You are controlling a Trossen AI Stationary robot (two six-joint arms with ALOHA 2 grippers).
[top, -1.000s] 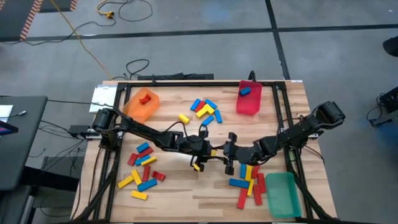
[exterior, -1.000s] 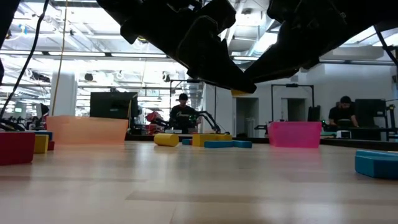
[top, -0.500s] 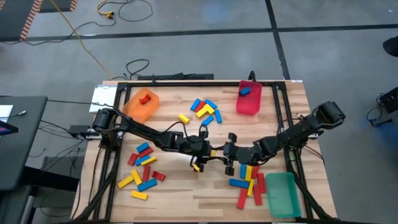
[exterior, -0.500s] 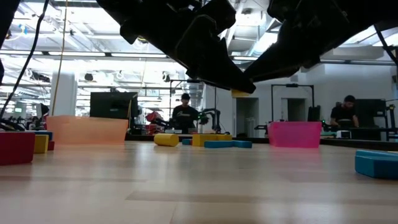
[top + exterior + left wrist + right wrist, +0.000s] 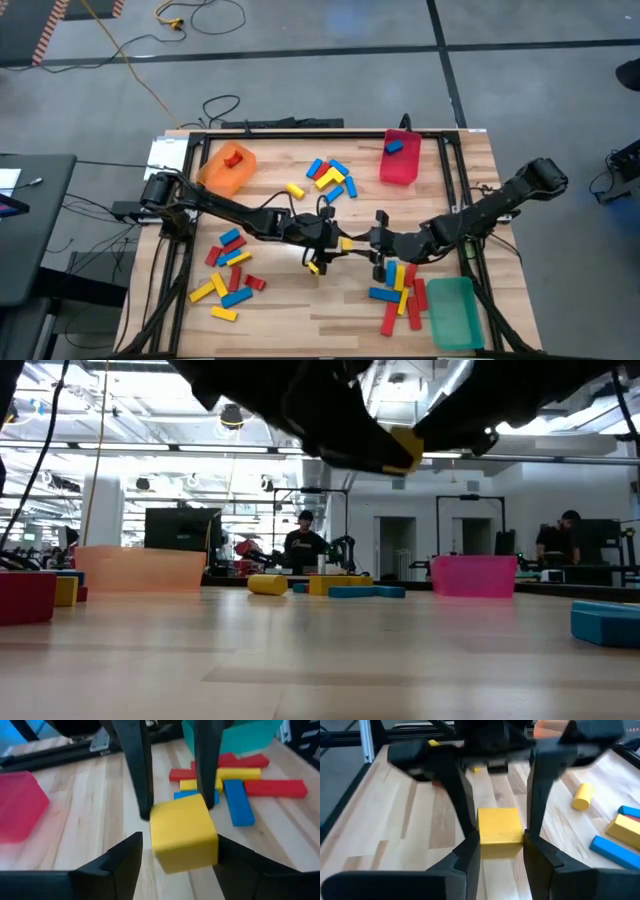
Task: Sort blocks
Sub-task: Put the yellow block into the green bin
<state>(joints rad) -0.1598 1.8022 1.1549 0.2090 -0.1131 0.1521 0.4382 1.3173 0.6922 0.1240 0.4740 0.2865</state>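
Note:
Above the table's middle hangs a yellow block (image 5: 348, 243), between my two grippers, which meet tip to tip. My right gripper (image 5: 372, 243) comes from the table's right and is shut on the block (image 5: 500, 832). My left gripper (image 5: 336, 243) comes from the left and stands open, its fingers (image 5: 125, 857) on either side of the block's (image 5: 182, 832) near end. Loose red, blue and yellow blocks lie flat on the table in three groups: left (image 5: 228, 272), far middle (image 5: 328, 178) and right (image 5: 400, 290). My right gripper pinches the yellow block's two opposite side faces (image 5: 481, 840) between its two fingers, coming from the table's right and slanting slightly down. The block is lifted clear of the table and roughly level. My left gripper: a gap shows between one finger and the block (image 5: 146, 837). Whether the other finger touches it I cannot tell.
An orange bin (image 5: 228, 167) with a red block stands at the far left. A pink-red bin (image 5: 399, 160) with a blue block stands at the far right, and a green bin (image 5: 455, 312) at the near right. Bare wood lies under the grippers.
Both grippers have risen together with the yellow block, which now hangs higher above the table. My left gripper has opened around it while my right gripper has closed on it. The pair has hardly shifted sideways.

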